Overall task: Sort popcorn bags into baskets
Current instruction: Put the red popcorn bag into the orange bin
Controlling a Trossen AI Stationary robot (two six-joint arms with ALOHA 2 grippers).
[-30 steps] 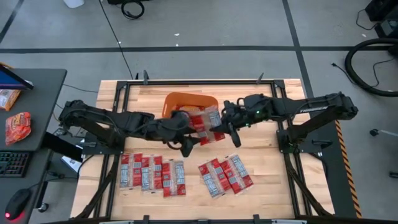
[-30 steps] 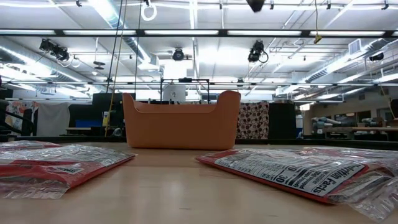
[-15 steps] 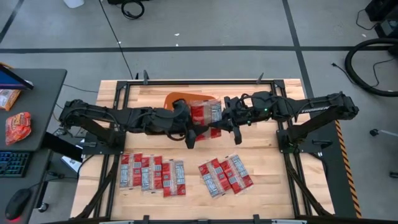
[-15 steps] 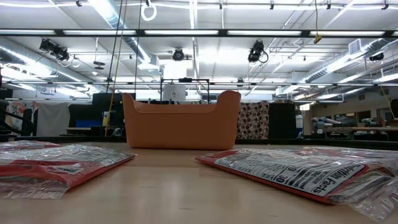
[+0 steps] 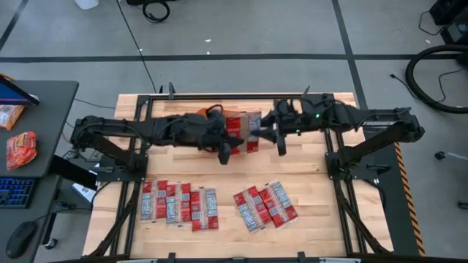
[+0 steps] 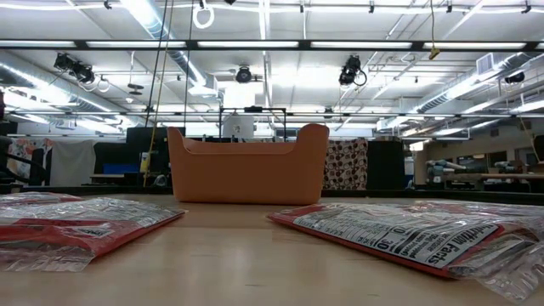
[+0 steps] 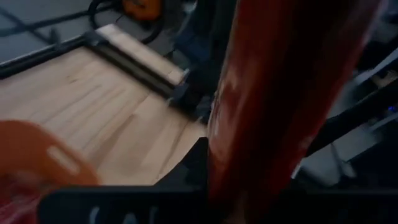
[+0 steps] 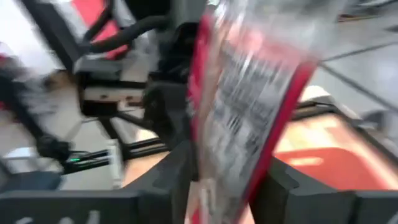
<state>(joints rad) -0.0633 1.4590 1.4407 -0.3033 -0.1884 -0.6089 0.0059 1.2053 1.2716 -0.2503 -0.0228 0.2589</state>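
Both arms have carried their load over the orange tub (image 6: 247, 164), left gripper (image 5: 224, 143) clamped on a popcorn bag and right gripper (image 5: 272, 136) letting go of it, so a drop looks close.

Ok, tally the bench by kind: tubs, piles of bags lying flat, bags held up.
Tub: 1
Piles of bags lying flat: 2, the left pile and the right pile
Bags held up: 1, the bag in the left pincer
Total: 4
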